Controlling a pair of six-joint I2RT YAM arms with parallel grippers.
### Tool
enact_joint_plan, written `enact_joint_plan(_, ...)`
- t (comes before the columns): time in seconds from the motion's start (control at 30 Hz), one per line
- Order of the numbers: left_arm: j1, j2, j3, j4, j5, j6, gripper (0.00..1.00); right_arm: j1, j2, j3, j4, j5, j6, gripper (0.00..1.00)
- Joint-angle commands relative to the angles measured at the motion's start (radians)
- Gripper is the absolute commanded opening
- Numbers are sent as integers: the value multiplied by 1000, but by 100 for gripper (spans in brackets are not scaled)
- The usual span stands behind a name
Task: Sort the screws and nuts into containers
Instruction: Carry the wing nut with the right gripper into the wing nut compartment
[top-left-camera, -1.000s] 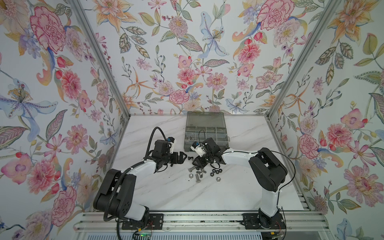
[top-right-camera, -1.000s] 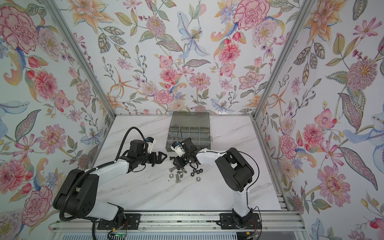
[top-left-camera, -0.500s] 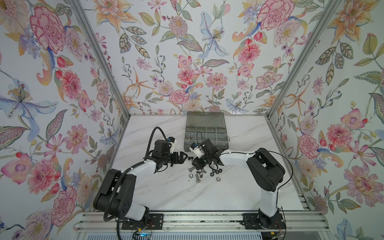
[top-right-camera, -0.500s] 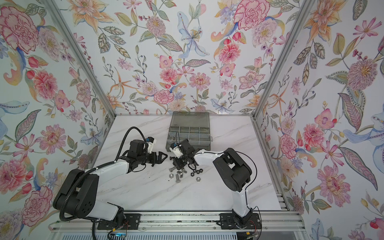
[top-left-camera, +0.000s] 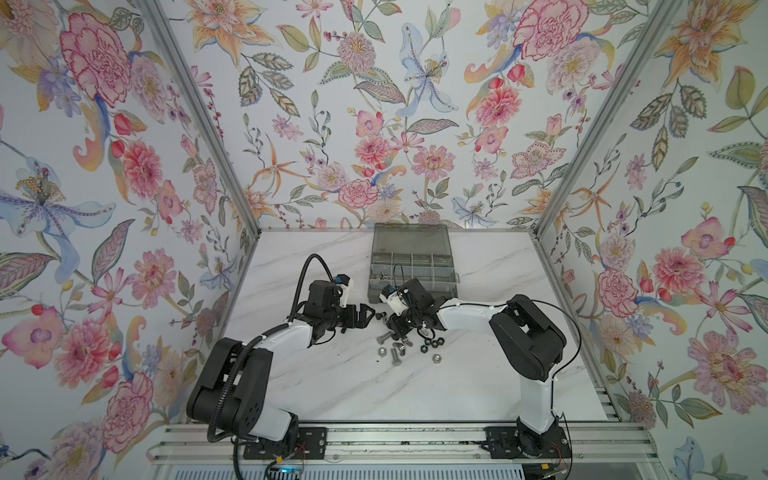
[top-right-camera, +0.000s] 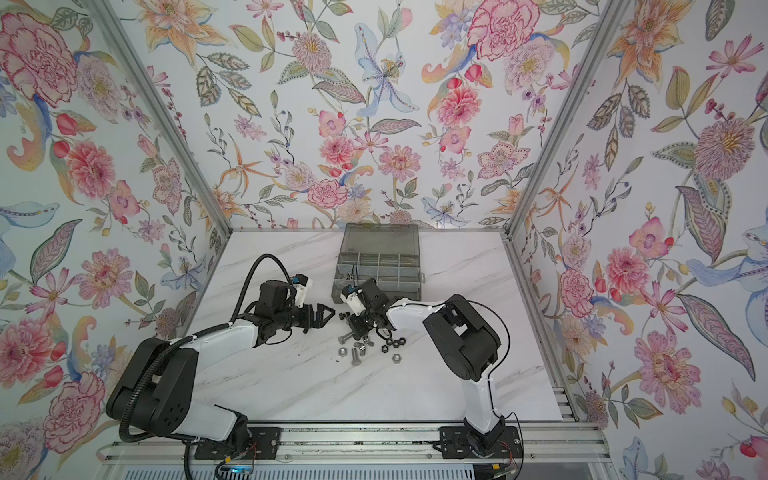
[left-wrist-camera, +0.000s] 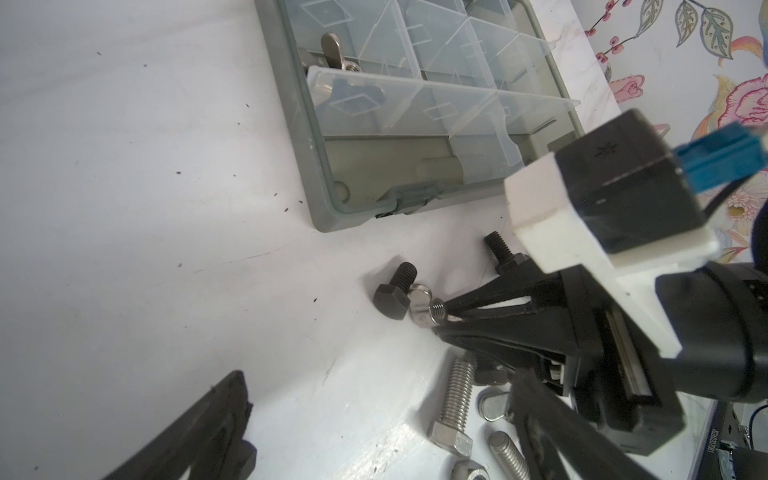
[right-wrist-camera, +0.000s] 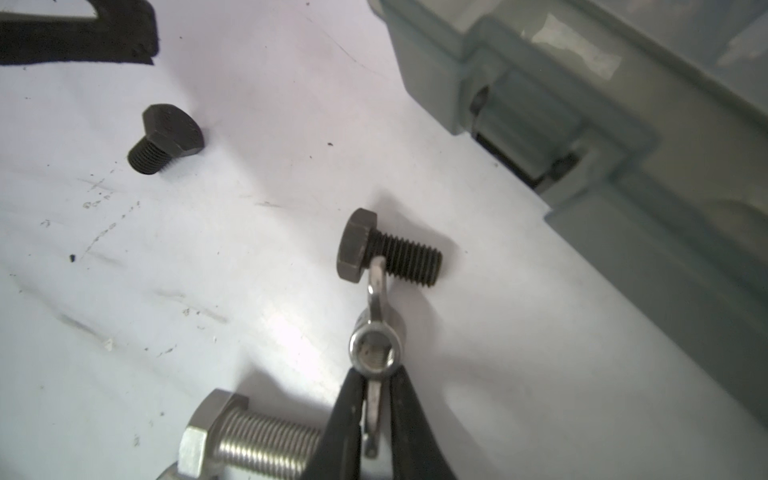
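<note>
My right gripper (right-wrist-camera: 376, 409) is shut on one ear of a silver wing nut (right-wrist-camera: 372, 351), low over the table. The nut's other ear lies across a short black screw (right-wrist-camera: 388, 253). A second black screw (right-wrist-camera: 166, 137) lies further off, and a silver hex screw (right-wrist-camera: 249, 444) lies beside my fingers. In both top views the right gripper (top-left-camera: 392, 328) sits in front of the smoky-grey containers (top-left-camera: 411, 266). The left gripper (top-left-camera: 365, 312) stands open just left of it, holding nothing. The left wrist view shows the wing nut (left-wrist-camera: 428, 309) pinched.
Loose black nuts (top-left-camera: 430, 343), a silver nut (top-left-camera: 436, 358) and a silver screw (top-left-camera: 395, 356) lie just in front of the grippers. The box lid (top-left-camera: 409, 237) stands open against the back wall. Wing nuts lie in a cell.
The right gripper's fingers have closed onto the wing nut's ear. Both arms have stayed nearly where they were, and the left gripper is still open.
</note>
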Motion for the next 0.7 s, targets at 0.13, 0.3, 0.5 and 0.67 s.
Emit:
enact_joint_plan(0.13, 7, -5, -20, 13, 16, 3, 100, -30, -23, -6, -9, -24, -5, 6)
enact_joint_plan(0.3, 7, 0, -20, 17, 19, 3, 100, -69, -79, -32, 33, -94, -2, 4)
enact_joint_plan(0.5, 8, 5, -20, 18, 21, 3, 99, -110, -147, -44, 70, -186, 3, 3)
enact_joint_plan(0.67, 9, 1, -23, 19, 22, 4, 99, -159, -178, -7, 69, -230, -13, 3)
